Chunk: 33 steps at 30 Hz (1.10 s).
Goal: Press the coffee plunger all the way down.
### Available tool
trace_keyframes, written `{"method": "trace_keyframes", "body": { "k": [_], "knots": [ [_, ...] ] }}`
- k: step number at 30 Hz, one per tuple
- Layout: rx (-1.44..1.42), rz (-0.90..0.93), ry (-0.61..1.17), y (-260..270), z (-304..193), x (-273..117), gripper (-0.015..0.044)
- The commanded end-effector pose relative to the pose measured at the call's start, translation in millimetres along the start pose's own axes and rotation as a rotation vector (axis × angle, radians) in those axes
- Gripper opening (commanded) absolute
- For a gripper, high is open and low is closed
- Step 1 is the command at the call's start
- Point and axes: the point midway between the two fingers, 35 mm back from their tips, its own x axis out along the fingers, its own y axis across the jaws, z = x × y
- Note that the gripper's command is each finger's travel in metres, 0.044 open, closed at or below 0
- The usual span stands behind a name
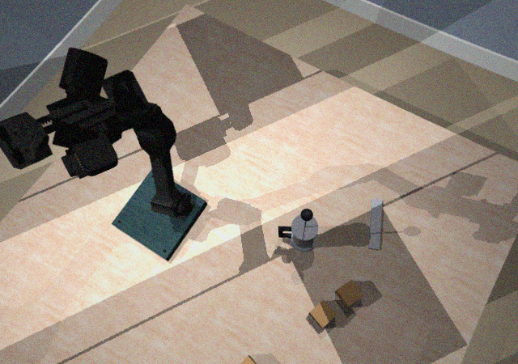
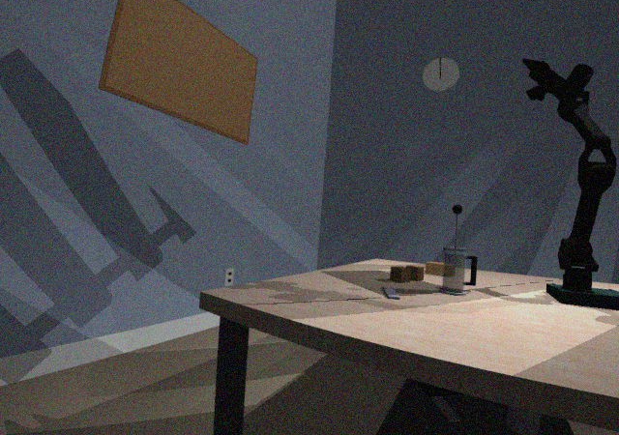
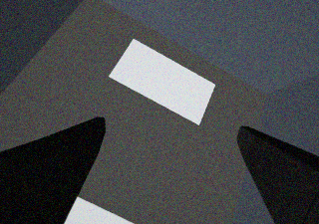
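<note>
Plunger knob (image 1: pixel 306 214) (image 2: pixel 456 209) stands high on its rod above the glass French press (image 1: pixel 302 243) (image 2: pixel 454 272), which sits upright on the table (image 1: pixel 267 310) (image 2: pixel 349 337), handle toward the arm's base. Your gripper (image 1: pixel 74 116) (image 2: pixel 529 77) (image 3: pixel 171 128) is spread, pinching nothing, well apart and raised. You'd best close the fingers, centre them over the knob, then push slowly straight down; off-centre force could tip the press. You can't tell whether the glass holds coffee.

The coffee press (image 1: pixel 303 229) stood upright on the counter (image 1: pixel 272 142), with its black knob (image 1: pixel 306 214) on top. A grey bar (image 1: pixel 375 224) lay near it, between the press and the counter's right edge.
</note>
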Motion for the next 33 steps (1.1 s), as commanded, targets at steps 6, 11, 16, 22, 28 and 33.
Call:
{"method": "trace_keyframes", "body": {
  "k": [6,11,16,22,28,33],
  "knots": [
    [0.299,0.009,-0.013,9.1,20.5,0.1,0.0440],
    [0.724,0.053,-0.052,18.5,58.3,1.9,0.0440],
    [1.230,0.137,-0.139,12.9,116.2,2.5,0.0440],
    [1.760,0.270,-0.308,-23.3,184.1,-4.3,0.0440],
    [2.252,0.526,-0.534,-85.8,249.2,-27.2,0.0440],
    [2.493,0.761,-0.699,-136.0,282.1,-53.4,0.0440]
  ]
}}
